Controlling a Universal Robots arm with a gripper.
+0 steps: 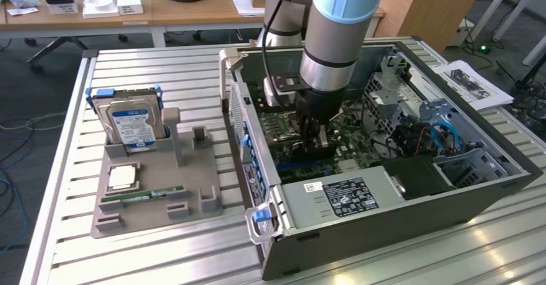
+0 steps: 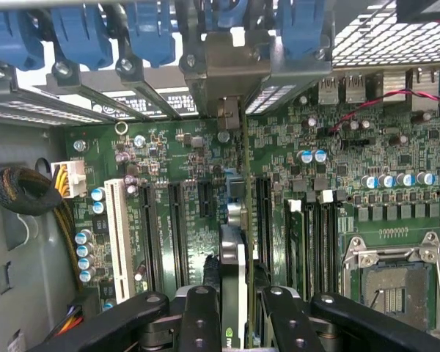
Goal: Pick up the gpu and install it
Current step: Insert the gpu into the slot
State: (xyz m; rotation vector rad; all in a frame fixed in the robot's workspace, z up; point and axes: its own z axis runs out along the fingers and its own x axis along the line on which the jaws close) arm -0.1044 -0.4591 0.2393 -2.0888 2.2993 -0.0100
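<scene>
Thin flat card, the gpu [image 2: 233, 279], seen edge-on in the wrist view: brownish board edge, a dark bulkier body on one face near the grip, a silvery metal bracket [image 2: 224, 73] at the far end. Stands on its long edge, faces upright, over the green motherboard [image 2: 183, 169]. Long axis parallel to the black expansion slots [image 2: 174, 227], running from the grip straight to the case wall that carries the blue latches [image 2: 150, 33], bracket end first and up against that wall. Cannot tell whether the lower edge sits in a slot or just above it.

Clamped on the gpu from both faces: the gripper [image 2: 238, 301], one black finger [image 2: 198, 315] on each side, pressed to the card. In the exterior view, reaching straight down into the open computer case [image 1: 384, 221] at the gripper [image 1: 314, 128].

Beside the black slots, a white slot [image 2: 119, 235]; on the card's other side, an open processor socket [image 2: 392, 282]. At the case's near corner, a grey power supply [image 1: 341, 195] with a label.

Well apart, to the exterior view's left: a grey holder tray [image 1: 162, 202] on the slatted metal table [image 1: 171, 68], with an upright hard drive [image 1: 132, 128], a square silvery processor [image 1: 122, 176] and a narrow green RAM stick [image 1: 140, 197].
</scene>
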